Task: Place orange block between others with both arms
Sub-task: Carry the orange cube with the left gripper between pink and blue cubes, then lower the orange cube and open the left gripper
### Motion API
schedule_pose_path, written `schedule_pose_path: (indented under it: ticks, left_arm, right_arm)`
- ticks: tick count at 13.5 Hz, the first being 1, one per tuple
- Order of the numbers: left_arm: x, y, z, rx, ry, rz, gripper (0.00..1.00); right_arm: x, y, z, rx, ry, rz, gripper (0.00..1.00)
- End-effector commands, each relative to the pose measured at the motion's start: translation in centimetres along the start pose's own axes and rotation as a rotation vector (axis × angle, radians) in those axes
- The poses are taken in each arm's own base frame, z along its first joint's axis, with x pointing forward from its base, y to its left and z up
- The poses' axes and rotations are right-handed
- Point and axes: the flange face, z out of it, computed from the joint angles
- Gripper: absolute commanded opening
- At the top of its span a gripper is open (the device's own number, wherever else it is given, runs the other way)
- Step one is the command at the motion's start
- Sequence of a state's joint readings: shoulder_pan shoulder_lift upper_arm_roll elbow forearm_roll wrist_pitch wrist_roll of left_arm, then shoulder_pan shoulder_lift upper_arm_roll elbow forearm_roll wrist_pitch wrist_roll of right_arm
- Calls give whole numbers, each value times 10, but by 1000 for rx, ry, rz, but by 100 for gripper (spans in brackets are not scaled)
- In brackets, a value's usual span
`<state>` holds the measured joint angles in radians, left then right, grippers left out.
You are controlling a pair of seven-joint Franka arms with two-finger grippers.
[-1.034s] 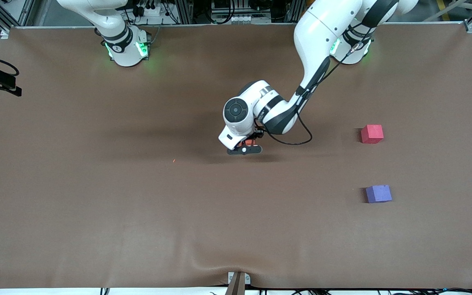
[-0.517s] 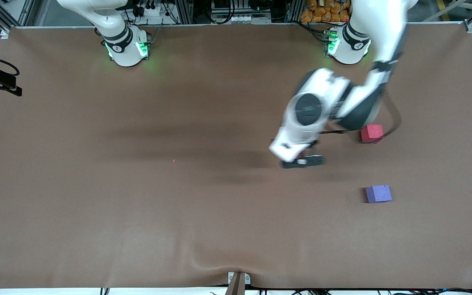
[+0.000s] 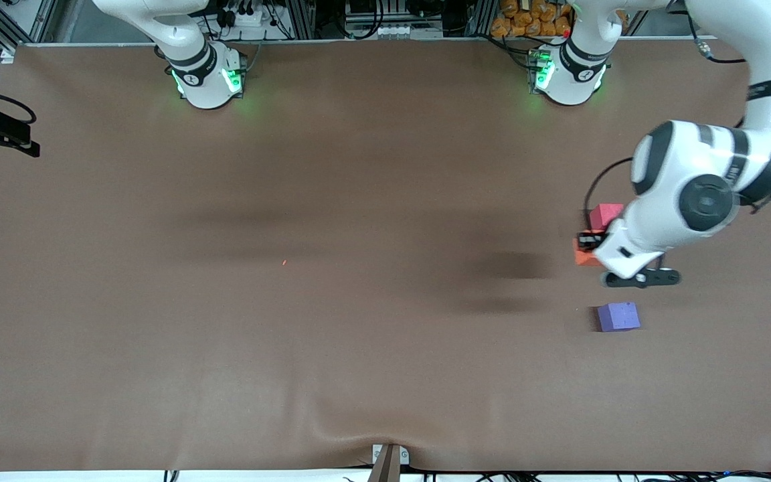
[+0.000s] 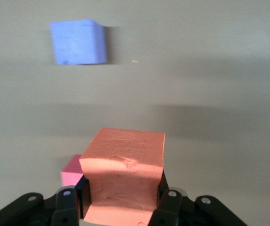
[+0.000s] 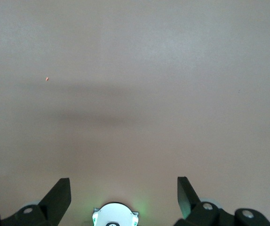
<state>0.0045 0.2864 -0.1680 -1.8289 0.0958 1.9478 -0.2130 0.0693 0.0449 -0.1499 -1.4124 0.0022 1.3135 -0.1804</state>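
**Operator:** Orange block (image 4: pixel 124 176) sits clamped in my left pincer (image 4: pixel 123 207), up in the air toward the left arm's end of the table (image 3: pixel 292 335). In the front view it shows at right of centre, a sliver of orange poking out from under the wrist, over the stretch between the other two cubes.

**Second:** Where do those two lie?

**Operator:** Red cube (image 3: pixel 605 214) is just above the orange one in the frame, partly covered by the arm. Purple cube (image 3: pixel 618 316) is lower in the frame, nearer the camera, apart from the pincer. My left wrist view has the purple one at upper left and a pink corner of the red one peeking out beside the orange block.

**Second:** And the right side?

**Operator:** Right pincer (image 5: pixel 124 195) waits with its fingers spread wide, holding nothing, over bare table near its own lit base (image 3: pixel 208 79) at upper left of the front view.
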Motion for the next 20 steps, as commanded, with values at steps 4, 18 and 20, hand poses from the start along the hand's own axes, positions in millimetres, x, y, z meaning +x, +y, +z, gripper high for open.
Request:
schedule_pose_path:
  ticks: [4,18,20]
  left_arm:
    - [3,-83,73,-28,91,73,0]
    - [19,-85,158,11,56,112,4]
    - [23,-82,160,8,57,86,99]
  right_arm:
    - [-4,-2,-3,11,0,-7,100]
    - [-3,0,-2,11,0,-7,100]
    - [-3,0,-2,11,-1,-7,100]
